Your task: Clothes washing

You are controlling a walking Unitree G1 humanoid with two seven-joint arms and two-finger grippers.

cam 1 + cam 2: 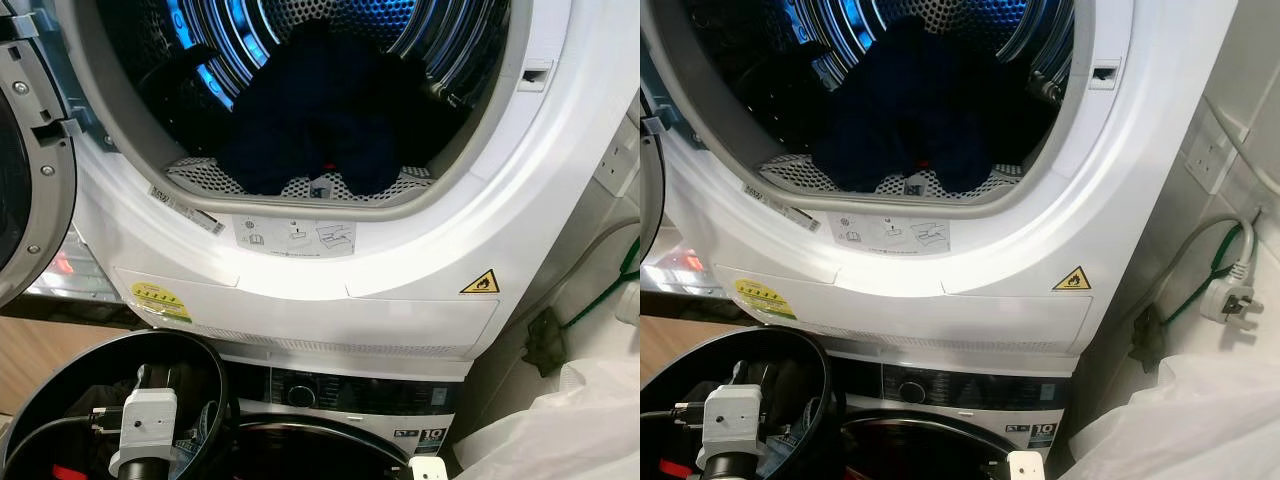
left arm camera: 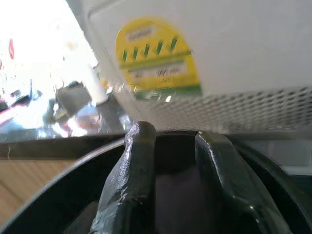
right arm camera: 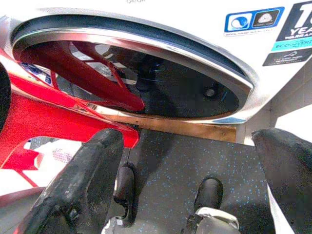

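Note:
A pile of dark navy clothes [image 1: 310, 110] lies in the blue-lit drum of the upper dryer [image 1: 400, 310], at the front of the opening. The dryer's door [image 1: 30, 180] is swung open to the left. Under it sits a washing machine [image 1: 350, 392] with its round glass door [image 3: 161, 87] closed. A black basket [image 1: 60, 390] is at the lower left, and my left wrist is inside it. My left gripper [image 2: 178, 141] points over the basket rim at the dryer's yellow sticker [image 2: 156, 58], fingers slightly apart, nothing between them. My right gripper [image 3: 190, 141] hangs low before the washer, fingers wide open.
A white plastic bag [image 1: 560, 430] sits at the lower right by the wall. A white plug [image 1: 1230, 300] with a white cable hangs there under a wall socket [image 1: 1205, 150]. A red object [image 3: 48, 112] stands left of the washer door, above dark speckled floor [image 3: 195, 156].

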